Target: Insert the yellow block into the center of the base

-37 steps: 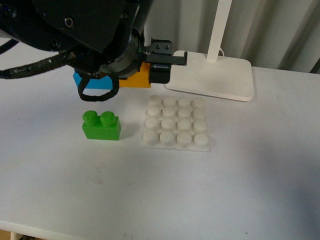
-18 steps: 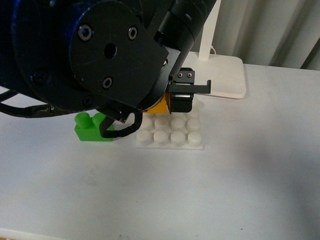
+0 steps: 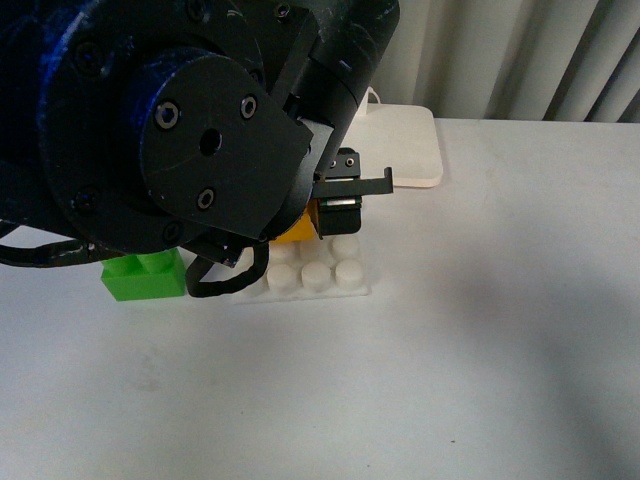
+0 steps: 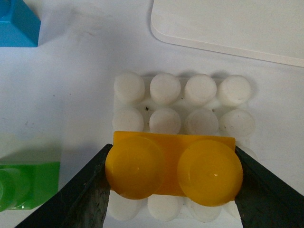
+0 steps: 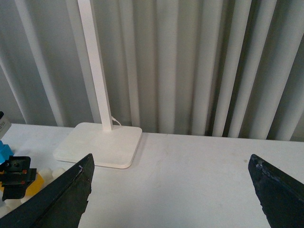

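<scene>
The yellow block [image 4: 173,171], studs toward the wrist camera, is held at both ends by my left gripper [image 4: 173,183], which is shut on it. It sits over the white studded base [image 4: 199,90], covering studs in the middle and nearer rows; two rows stay uncovered beyond it. I cannot tell whether block and base touch. In the front view the left arm hides most of the base [image 3: 325,277], and only an edge of the yellow block [image 3: 297,230] shows. My right gripper [image 5: 171,190] is open over bare table, away from the base.
A green brick [image 3: 140,277] stands left of the base. The blue brick [image 4: 16,26] lies farther back on the left. The white lamp foot [image 3: 400,145] and its pole [image 5: 95,61] sit behind the base. A pleated curtain closes the back.
My left gripper has carried the yellow block from beside the blue brick, forward and down over the base. The arm now fills more of the front view.
</scene>
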Tool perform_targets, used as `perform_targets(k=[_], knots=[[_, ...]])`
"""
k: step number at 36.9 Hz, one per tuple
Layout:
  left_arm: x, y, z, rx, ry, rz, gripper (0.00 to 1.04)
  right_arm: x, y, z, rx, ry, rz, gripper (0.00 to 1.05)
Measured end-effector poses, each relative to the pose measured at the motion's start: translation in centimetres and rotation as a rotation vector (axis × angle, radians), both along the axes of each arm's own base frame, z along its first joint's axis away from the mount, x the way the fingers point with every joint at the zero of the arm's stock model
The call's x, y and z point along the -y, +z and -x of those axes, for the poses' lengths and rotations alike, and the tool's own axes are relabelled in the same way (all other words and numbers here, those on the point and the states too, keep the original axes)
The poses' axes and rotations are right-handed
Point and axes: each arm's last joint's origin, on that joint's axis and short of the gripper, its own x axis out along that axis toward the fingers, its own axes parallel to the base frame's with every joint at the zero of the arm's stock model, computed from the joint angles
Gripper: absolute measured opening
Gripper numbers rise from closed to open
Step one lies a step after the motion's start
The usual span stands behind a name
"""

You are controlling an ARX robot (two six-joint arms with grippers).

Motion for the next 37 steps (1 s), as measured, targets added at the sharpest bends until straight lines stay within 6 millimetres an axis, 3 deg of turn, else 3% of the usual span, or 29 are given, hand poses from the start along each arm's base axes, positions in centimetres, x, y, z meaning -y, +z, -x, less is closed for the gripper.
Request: perform_targets(k=[37], knots=[[0.8,-1.0,0.0,-0.049,0.001,0.07,0.64,0.0,0.0,0.0,0.0,0.0,0.0,0.95]])
